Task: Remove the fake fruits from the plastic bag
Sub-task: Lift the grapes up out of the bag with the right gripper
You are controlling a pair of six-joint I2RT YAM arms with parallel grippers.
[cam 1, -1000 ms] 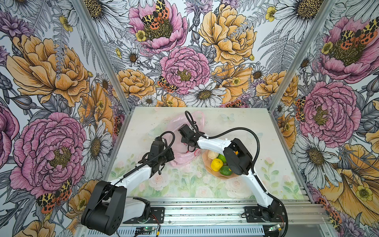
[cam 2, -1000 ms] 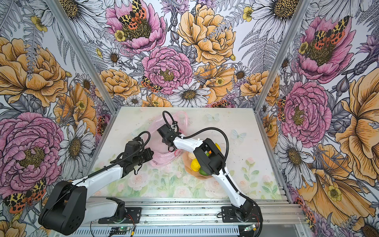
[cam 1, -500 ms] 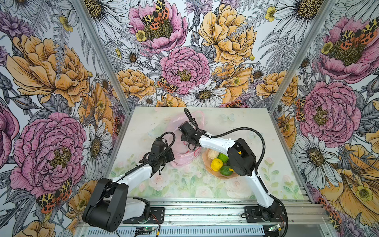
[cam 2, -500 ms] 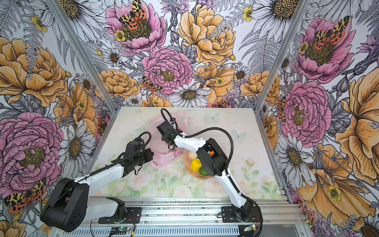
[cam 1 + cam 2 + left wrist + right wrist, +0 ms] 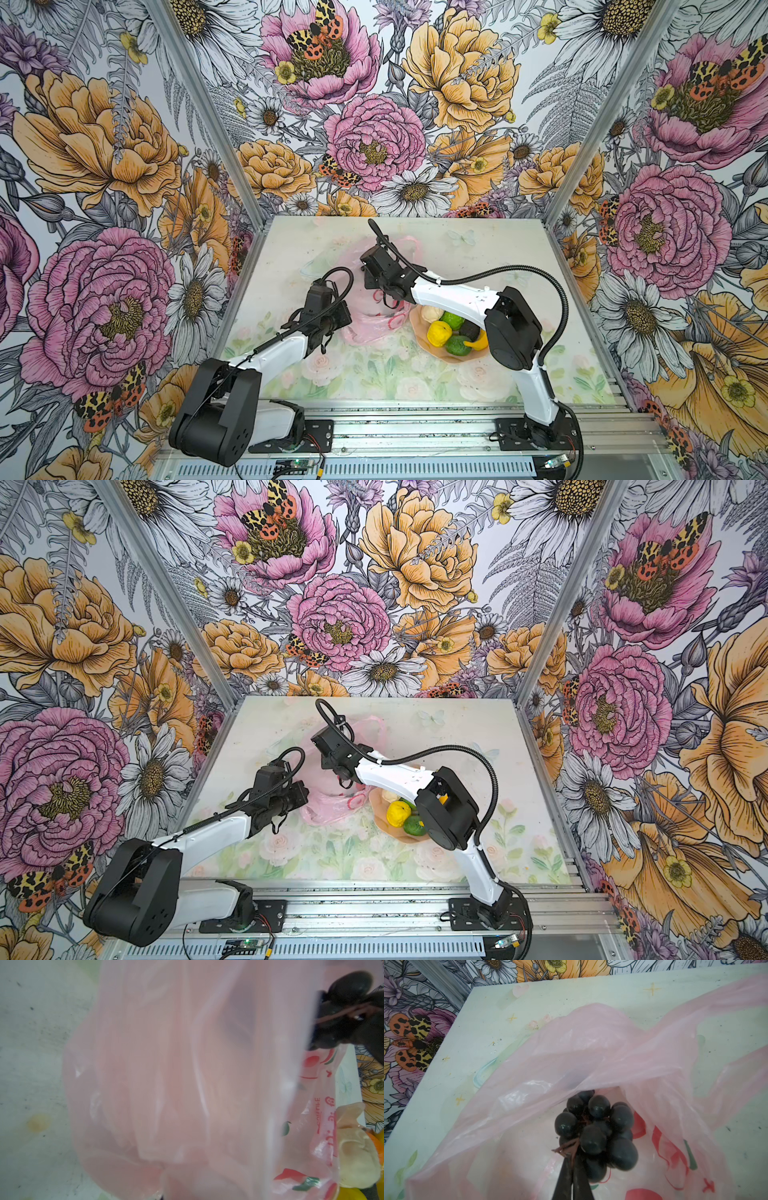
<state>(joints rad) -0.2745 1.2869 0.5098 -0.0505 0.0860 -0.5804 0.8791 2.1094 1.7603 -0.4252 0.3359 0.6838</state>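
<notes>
Pinching grape bunch [image 5: 596, 1132] over red-lettered bag [image 5: 591, 1053]

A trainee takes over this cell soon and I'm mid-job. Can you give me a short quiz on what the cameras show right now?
1. True or false: the right gripper is shut on the stem of the grapes.
2. Which of these lies on the plate? A) grapes B) lemon C) red apple
3. Fill in: the grapes are at the opening of the pink ____.
Key: 1 true; 2 B; 3 bag.
</notes>
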